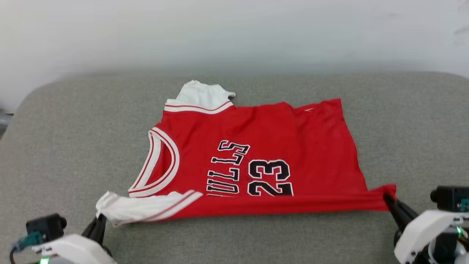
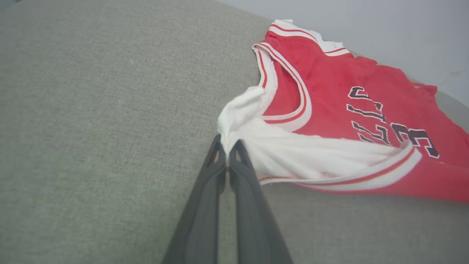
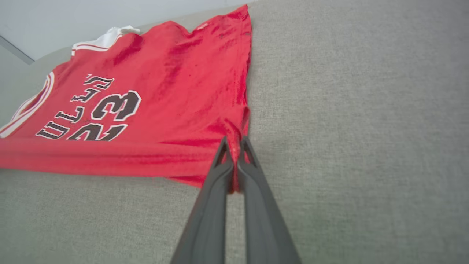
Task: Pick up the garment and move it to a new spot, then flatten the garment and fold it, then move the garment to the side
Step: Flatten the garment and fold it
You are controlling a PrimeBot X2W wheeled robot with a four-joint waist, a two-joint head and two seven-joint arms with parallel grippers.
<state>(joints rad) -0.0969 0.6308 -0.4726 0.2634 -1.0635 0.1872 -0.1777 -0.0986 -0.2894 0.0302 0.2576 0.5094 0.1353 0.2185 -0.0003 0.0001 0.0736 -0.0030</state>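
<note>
The garment [image 1: 263, 146], a red jersey with white sleeves, striped trim and black lettering, lies spread sideways on the grey padded surface, collar to the left. Its near edge is lifted and stretched into a taut line between my grippers. My left gripper [image 1: 100, 219] is shut on the white near sleeve, seen up close in the left wrist view on the sleeve [image 2: 234, 121] at the gripper [image 2: 228, 142]. My right gripper [image 1: 386, 198] is shut on the red hem corner, which the right wrist view shows as the garment [image 3: 154, 110] pinched in the gripper [image 3: 234, 141].
The grey fabric surface [image 1: 73, 146] extends around the jersey, with bare room on the left, on the right [image 1: 414, 128] and along the near edge. A pale wall [image 1: 234, 33] rises behind the far edge.
</note>
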